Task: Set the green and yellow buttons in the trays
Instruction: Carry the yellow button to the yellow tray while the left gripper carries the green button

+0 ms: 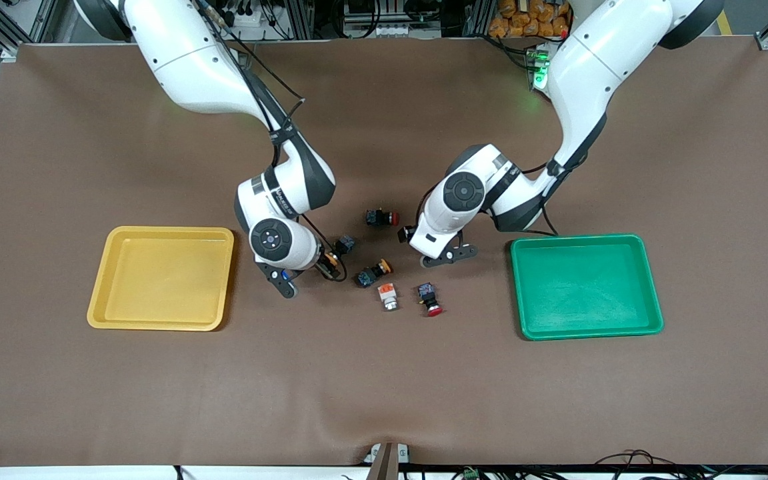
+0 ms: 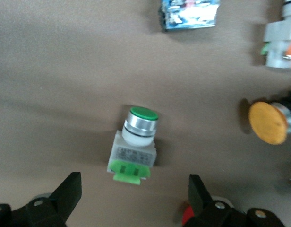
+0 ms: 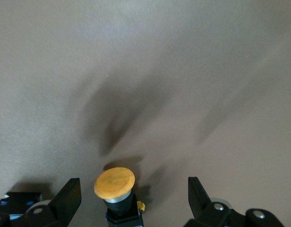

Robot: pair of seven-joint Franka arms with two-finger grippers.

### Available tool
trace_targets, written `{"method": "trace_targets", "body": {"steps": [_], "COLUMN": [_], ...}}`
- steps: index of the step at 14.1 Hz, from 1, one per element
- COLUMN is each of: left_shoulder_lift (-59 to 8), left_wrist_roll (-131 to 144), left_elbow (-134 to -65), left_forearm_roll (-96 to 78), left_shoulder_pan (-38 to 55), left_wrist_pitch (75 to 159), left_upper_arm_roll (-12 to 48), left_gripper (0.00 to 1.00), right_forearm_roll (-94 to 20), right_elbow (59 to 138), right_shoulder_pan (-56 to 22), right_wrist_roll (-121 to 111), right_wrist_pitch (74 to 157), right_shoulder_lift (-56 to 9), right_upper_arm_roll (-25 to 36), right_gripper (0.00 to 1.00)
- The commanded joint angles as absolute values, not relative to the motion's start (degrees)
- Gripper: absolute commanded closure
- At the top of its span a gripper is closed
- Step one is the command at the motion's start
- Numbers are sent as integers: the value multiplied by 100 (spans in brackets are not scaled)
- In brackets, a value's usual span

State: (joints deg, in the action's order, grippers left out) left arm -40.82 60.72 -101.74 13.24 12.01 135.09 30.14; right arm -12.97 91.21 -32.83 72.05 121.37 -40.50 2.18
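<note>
Front view first, sweeping across: the yellow tray (image 1: 161, 278) sits bare at the right arm's end of the desk (image 1: 384, 387), then the right gripper (image 1: 307, 273) hangs low just beside it, fingers spread wide and holding nothing. Right wrist view shows why it's there: a yellow-capped button (image 3: 115, 187) lies on its side on the desk, sitting between the spread fingers (image 3: 65, 198) though closer to one of them, so a straight drop and squeeze looks like the call. Moving on, loose switches lie in the middle, among them a white switch with an orange block (image 1: 389, 296) and a red-capped one (image 1: 430, 299). Next, the left gripper (image 1: 447, 255) hovers beside the green tray (image 1: 586, 287), fingers also spread and empty. Left wrist view has the green button (image 2: 134, 144) lying tilted between those fingers, its long axis running away from them, green block end nearest. Each arm is over its own target.
</note>
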Motion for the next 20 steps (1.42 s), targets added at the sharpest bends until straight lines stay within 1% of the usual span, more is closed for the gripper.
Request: {"method": "trace_targets", "body": {"steps": [1,2,3,4,5,6,7,8,9,10,12,13,15,17,20], "left_shoulder_lift": [-4175,-4227,-4271,-4332,-4394,-4429,-4438,-4456,-4447,-4421,-4351,-4281,-4018,-3676,-3297], "left_wrist_roll": [6258,6258,6258,6258,6267,6267,6258,6258,6258,6249,6223,6214,6179,5987,5547], "left_elbow": [-10046,-10028,-10020,-9959,-9845,-9792,-9782,-9774,-9773,-9765,-9608,-9563,-9562,-9562,-9562], "left_forearm_roll": [1747,1853,1863,1863,1855,1854,1863,1863,1863,1863,1872,1872,1881,1881,1872], "left_shoulder_pan": [1475,1564,1573,1582,1591,1591,1591,1591,1591,1573,1503,1459,1258,959,529], "left_wrist_pitch": [13544,13553,13561,13562,13562,13562,13562,13562,13562,13562,13492,13465,13334,12983,12534], "left_upper_arm_roll": [2717,2629,2611,2610,2610,2610,2610,2610,2610,2610,2610,2610,2610,2619,2619], "left_gripper": [0,4,15,29,37,41,51,73,97,100,100,100,100,100,100], "right_forearm_roll": [-1397,-1397,-1397,-1397,-1397,-1415,-1493,-1616,-1713,-1740,-1740,-1740,-1731,-1731,-1670], "right_elbow": [9202,9228,9281,9342,9386,9378,9378,9378,9378,9361,9343,9325,9177,9114,9132], "right_shoulder_pan": [-3463,-3515,-3516,-3516,-3498,-3472,-3480,-3472,-3446,-3419,-3314,-3200,-2955,-2551,-1945], "right_wrist_roll": [7522,7602,7611,7611,7611,7603,7603,7594,7550,7532,7515,7489,7087,6393,5076], "right_wrist_pitch": [12366,12358,12366,12366,12358,12349,12357,12366,12358,12331,12296,12139,11499,10883,10381], "right_shoulder_lift": [-4131,-4131,-4131,-4131,-4131,-4131,-4131,-4131,-4131,-4131,-4096,-4061,-3938,-3772,-3543], "right_upper_arm_roll": [264,264,264,264,264,264,255,264,264,255,255,255,264,272,308], "right_gripper": [0,0,0,0,13,33,46,64,85,100,100,100,100,100,100]}}
